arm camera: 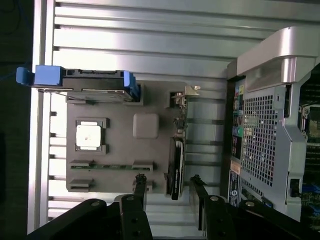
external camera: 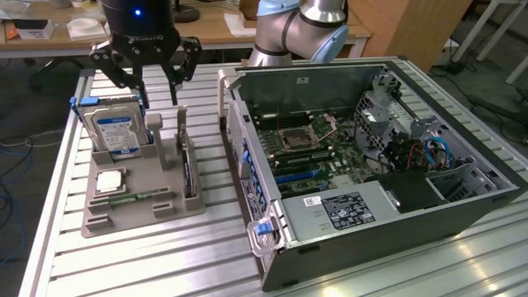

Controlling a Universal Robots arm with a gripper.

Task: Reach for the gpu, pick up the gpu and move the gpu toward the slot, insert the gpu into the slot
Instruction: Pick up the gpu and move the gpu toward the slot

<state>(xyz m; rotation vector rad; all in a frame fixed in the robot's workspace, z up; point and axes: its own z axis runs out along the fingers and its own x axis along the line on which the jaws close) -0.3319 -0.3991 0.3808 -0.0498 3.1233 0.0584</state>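
Presently the gripper is held open above the grey holder, with its two dark fingers spread wide and nothing between them. In the exterior view, the fingertips are seen just over the far end of the holder, near the hard drive with its blue rails, which is stood upright in that end.

The gpu is stood on its long edge in a narrow groove of the holder, on the side nearest to the computer case. In the wrist view it is seen from above as a thin dark strip, with its grey metal bracket at the end beside the hard drive. The gripper is placed over it so that one finger is on each side of the card. The card is not touched.

A square processor chip is laid flat in the holder as well, and a small green memory stick is stood on its long edge there. The case is laid open on the metal table, and blue slots are visible on the motherboard, well apart from the gpu.
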